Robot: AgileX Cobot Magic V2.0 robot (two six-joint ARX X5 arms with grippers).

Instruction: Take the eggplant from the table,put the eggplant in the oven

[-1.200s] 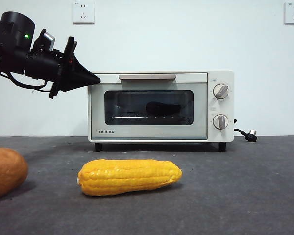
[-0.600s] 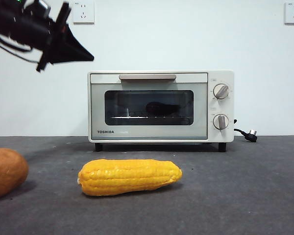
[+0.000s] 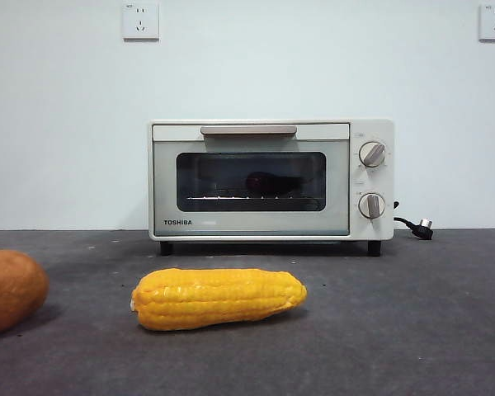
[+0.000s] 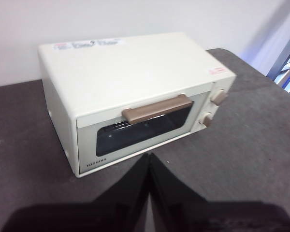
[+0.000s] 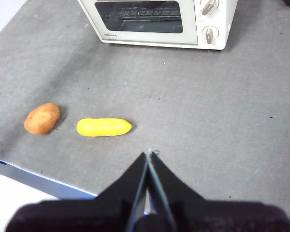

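The dark purple eggplant (image 3: 272,182) lies on the rack inside the cream-white oven (image 3: 338,132), seen through the glass of its closed door. My left gripper (image 4: 148,157) is shut and empty, hovering high in front of the oven (image 4: 125,63), above the table (image 4: 241,145). My right gripper (image 5: 149,153) is shut and empty too, held high over the table's near side, far from the oven (image 5: 222,19). Neither arm shows in the front view. In both wrist views the eggplant cannot be made out behind the door glass.
A yellow corn cob (image 3: 219,298) lies on the table (image 3: 412,313) before the oven, also visible as the corn cob (image 5: 104,127). A round orange-brown vegetable (image 3: 10,289) sits at its left. The oven's plug (image 3: 421,227) lies at its right.
The dark arm at the upper left of the front view rose and went out of the picture. The oven, eggplant, corn and orange-brown vegetable have not moved.
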